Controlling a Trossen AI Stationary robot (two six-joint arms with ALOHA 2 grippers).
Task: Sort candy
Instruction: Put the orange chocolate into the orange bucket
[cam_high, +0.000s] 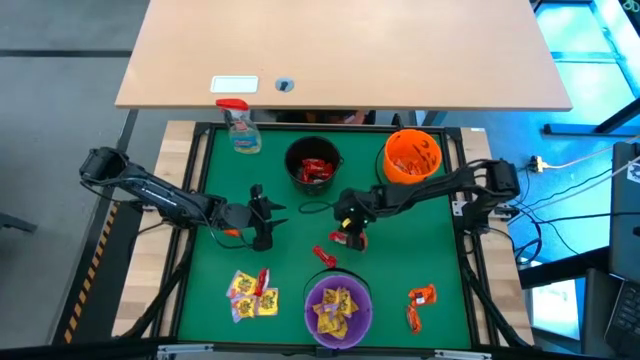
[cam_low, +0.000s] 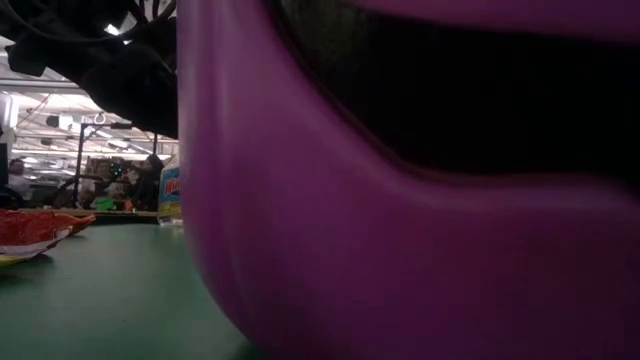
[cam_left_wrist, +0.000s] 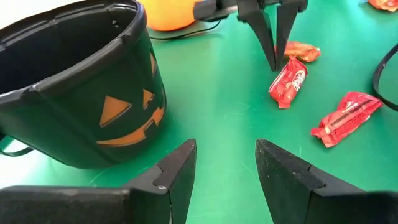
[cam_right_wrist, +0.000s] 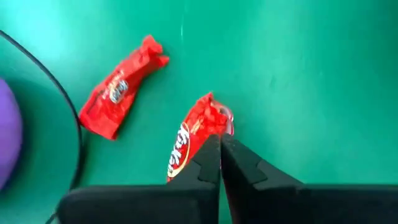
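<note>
My right gripper (cam_high: 350, 236) hangs over the middle of the green table, shut above a red candy packet (cam_right_wrist: 186, 134). A second red packet (cam_right_wrist: 121, 87) lies flat on the table beside it, toward the purple bowl (cam_high: 338, 290). My left gripper (cam_high: 268, 222) waits to the left, open and empty, its fingers (cam_left_wrist: 180, 168) pointing toward the right gripper. The black pumpkin bucket (cam_high: 313, 165) holds red candy, the purple bowl holds yellow candy, and the orange bucket (cam_high: 412, 157) holds orange candy. Loose yellow packets (cam_high: 253, 293) lie at the near left, orange ones (cam_high: 420, 300) at the near right. My right gripper has its two closed fingertips over one end of the red packet, coming from above and pointing steeply down. The packet lies on the table below the fingers.
A spray bottle (cam_high: 240, 128) with a red trigger stands at the far left of the table. The purple bowl (cam_low: 400, 200) fills most of the low view. A tan desk (cam_high: 340, 50) stands beyond the far edge. Bare green surface lies between the two grippers.
</note>
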